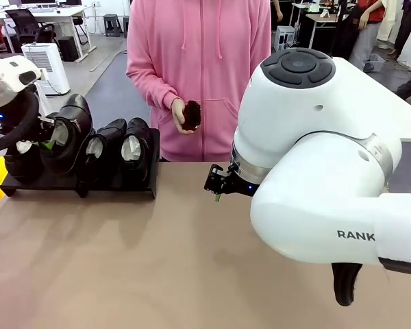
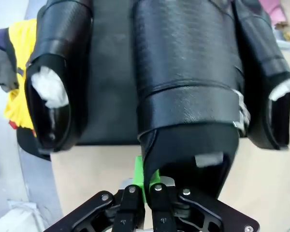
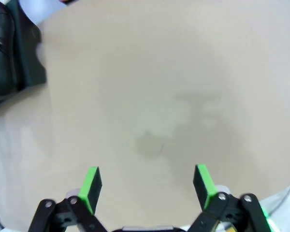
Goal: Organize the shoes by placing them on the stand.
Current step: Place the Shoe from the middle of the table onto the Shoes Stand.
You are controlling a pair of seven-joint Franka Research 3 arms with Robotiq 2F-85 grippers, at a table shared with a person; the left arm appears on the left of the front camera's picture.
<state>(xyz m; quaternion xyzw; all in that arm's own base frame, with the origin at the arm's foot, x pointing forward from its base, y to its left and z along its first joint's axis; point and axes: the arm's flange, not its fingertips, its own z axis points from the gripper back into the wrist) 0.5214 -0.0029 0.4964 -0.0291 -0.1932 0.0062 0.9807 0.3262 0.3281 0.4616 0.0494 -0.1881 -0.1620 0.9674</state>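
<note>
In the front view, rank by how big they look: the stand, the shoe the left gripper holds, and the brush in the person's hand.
1. Stand, widest.
2. Held shoe, pinched by the left gripper.
3. Brush, smallest, though it sits farther back, in the hand.

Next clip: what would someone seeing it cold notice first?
The right arm's big white elbow dominates the front view, its gripper open over bare table. At far left, the left gripper is shut on the heel rim of a black shoe above the stand, between other shoes. Behind the table, a person in a pink hoodie holds a small brown brush.
</note>
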